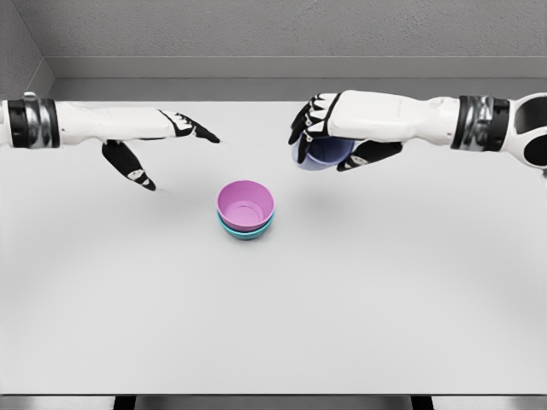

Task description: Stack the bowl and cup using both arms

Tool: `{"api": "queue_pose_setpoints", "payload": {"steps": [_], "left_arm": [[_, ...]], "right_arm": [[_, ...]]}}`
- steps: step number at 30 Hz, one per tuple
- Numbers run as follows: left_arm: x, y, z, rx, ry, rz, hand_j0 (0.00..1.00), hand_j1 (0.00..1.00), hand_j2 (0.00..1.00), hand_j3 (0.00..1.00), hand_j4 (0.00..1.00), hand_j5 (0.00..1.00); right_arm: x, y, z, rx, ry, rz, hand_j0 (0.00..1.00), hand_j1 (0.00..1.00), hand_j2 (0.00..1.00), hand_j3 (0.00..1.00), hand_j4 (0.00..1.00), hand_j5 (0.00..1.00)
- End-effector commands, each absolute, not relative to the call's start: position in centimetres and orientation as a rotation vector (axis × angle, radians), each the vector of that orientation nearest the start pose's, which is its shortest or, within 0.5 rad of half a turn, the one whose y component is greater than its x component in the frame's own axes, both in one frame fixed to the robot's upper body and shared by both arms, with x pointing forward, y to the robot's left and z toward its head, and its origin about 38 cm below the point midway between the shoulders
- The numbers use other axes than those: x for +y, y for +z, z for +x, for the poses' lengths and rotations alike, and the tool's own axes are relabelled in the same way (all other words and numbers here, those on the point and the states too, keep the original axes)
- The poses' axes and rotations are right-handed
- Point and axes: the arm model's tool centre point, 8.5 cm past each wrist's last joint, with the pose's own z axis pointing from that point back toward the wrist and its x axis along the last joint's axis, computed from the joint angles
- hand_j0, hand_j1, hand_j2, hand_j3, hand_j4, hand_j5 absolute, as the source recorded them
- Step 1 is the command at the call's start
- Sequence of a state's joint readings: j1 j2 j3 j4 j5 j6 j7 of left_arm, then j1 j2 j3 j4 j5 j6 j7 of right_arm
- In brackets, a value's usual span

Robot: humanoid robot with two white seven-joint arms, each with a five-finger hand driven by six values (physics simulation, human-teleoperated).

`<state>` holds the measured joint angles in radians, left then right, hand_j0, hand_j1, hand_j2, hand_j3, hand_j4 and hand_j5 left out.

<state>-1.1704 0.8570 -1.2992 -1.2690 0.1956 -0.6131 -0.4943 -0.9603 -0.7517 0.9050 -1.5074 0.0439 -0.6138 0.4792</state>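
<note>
No text, labels, brands or numbers readable anywhere I can see. Nothing printed on the pink bowl (246, 203), on the teal bowl (245, 231) under it, on the cup (323, 155), or on the table (359, 299).

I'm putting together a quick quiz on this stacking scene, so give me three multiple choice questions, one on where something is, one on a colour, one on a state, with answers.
1. Where is the purple cup?
A. in the right hand
B. on the table
C. inside the pink bowl

2. What colour is the bowl under the pink bowl?
A. red
B. teal
C. black

3. How is the left hand?
A. gripping a bowl
B. gripping the cup
C. open, holding nothing

Answers: 1 A, its fingers wrap the cup above the table. 2 B, a teal bowl rim shows beneath. 3 C, fingers spread, nothing held.
</note>
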Motion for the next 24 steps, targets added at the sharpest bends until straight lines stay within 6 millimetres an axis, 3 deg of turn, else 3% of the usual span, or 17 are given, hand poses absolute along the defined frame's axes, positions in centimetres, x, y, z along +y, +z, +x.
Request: {"api": "queue_pose_setpoints", "payload": {"steps": [1, 6, 19, 24], "left_arm": [[28.8, 26.5, 47.0, -1.465, -1.949, 0.043, 1.0, 1.0, 1.0, 1.0, 1.0, 1.0], [31.4, 25.9, 46.1, -1.506, -1.845, 0.059, 1.0, 1.0, 1.0, 1.0, 1.0, 1.0], [31.4, 25.6, 45.9, -1.506, -1.842, 0.05, 1.0, 1.0, 1.0, 1.0, 1.0, 1.0], [33.3, 23.8, 44.9, -1.558, -1.709, 0.044, 1.0, 1.0, 1.0, 1.0, 1.0, 1.0]], "right_arm": [[-19.8, 29.6, 43.8, 2.303, -2.648, 0.086, 0.55, 0.55, 0.55, 0.55, 0.55, 0.55], [-19.1, 30.5, 43.2, 2.281, -2.614, 0.08, 0.55, 0.55, 0.55, 0.55, 0.55, 0.55], [-17.5, 30.5, 42.4, 2.264, -2.578, 0.029, 0.55, 0.55, 0.55, 0.55, 0.55, 0.55], [-16.7, 30.3, 42.3, 2.264, -2.565, -0.002, 0.55, 0.55, 0.55, 0.55, 0.55, 0.55]]}}
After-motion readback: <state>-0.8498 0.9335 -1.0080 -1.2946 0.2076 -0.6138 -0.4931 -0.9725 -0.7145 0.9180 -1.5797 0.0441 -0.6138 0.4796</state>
